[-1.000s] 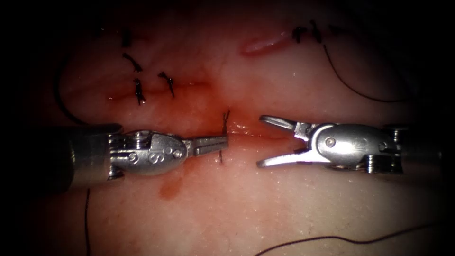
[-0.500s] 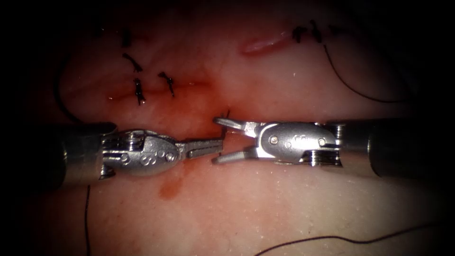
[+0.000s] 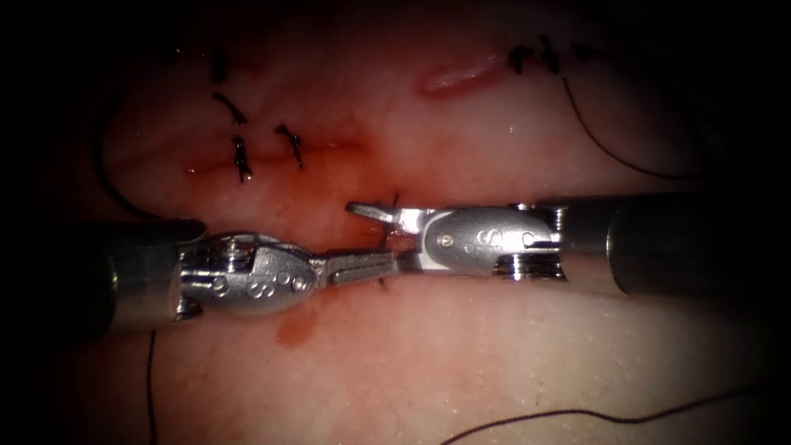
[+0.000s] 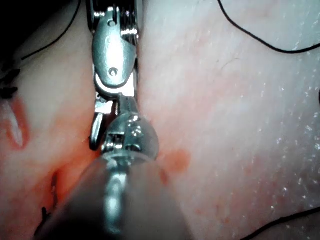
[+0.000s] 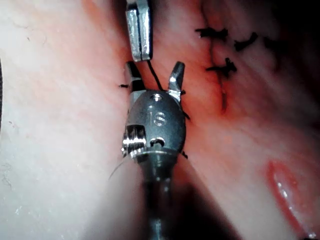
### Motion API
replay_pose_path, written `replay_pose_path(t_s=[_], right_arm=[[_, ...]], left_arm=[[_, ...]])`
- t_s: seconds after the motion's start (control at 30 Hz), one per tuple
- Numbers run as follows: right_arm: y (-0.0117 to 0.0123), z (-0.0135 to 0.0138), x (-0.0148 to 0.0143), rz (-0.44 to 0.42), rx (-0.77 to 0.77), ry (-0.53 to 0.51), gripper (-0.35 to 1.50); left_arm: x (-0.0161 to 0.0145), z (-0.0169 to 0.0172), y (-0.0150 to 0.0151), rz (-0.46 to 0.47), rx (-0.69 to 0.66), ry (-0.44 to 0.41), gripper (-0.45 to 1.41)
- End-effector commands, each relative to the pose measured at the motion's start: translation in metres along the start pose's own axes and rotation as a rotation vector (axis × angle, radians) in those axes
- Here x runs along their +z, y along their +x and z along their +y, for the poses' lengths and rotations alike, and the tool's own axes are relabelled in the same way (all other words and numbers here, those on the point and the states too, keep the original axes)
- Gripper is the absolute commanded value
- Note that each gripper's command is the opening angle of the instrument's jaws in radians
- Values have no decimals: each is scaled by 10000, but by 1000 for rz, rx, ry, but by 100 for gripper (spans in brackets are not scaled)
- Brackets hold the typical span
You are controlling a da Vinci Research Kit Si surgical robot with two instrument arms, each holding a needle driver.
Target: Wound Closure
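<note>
**Stock of the field: thread tail clamped, cutter astride it**

1. Left tool (image 3: pixel 387 263). It comes in from the left of my endoscope view and lies flat along the cut (image 3: pixel 329 150). Its pincer is pressed together on a short thread (image 5: pixel 154 80). In the right wrist view this dark strand runs from the closed tips down toward the other tool's body.

2. Right tool (image 5: pixel 154 69). It enters from the right, tip to tip with the left one. Its pincer stands apart with nothing gripped. One finger (image 3: pixel 367 211) lies above the left tool's tip in the endoscope view, and the other is hidden behind it. From the right wrist I see the two fingers standing on either side of the held thread. I cannot tell whether they touch it.

3. Tissue (image 3: pixel 461 363). Pale and moist, darker red round the cut where the two tools meet.

4. Stitches (image 3: pixel 241 158). Several knotted ones with short dark ends sit across the cut, up and to the left of the tools. Two more knots (image 3: pixel 531 59) lie toward the upper right, just beside a small pale slit (image 3: pixel 457 77).

5. Loose strands (image 3: pixel 618 161). One curves away from the upper-right knots, and another crosses the tissue at the lower right.

6. Red fluid (image 3: pixel 295 328). A small patch lies on the tissue just below the left tool's wrist.
</note>
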State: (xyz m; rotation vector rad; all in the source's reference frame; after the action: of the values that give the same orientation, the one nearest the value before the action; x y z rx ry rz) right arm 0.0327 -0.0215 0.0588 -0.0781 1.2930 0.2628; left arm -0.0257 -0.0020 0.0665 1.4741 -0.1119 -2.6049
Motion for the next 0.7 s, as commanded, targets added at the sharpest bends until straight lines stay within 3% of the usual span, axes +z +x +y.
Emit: replay_pose_path(t_s=[0.03,0.7], right_arm=[[3,1,15,9,-6,-6,125],[6,-1,33,25,-35,-35,120]], left_arm=[[9,-2,-2,-1,2,2,-45],[15,1,-2,0,5,0,-45]])
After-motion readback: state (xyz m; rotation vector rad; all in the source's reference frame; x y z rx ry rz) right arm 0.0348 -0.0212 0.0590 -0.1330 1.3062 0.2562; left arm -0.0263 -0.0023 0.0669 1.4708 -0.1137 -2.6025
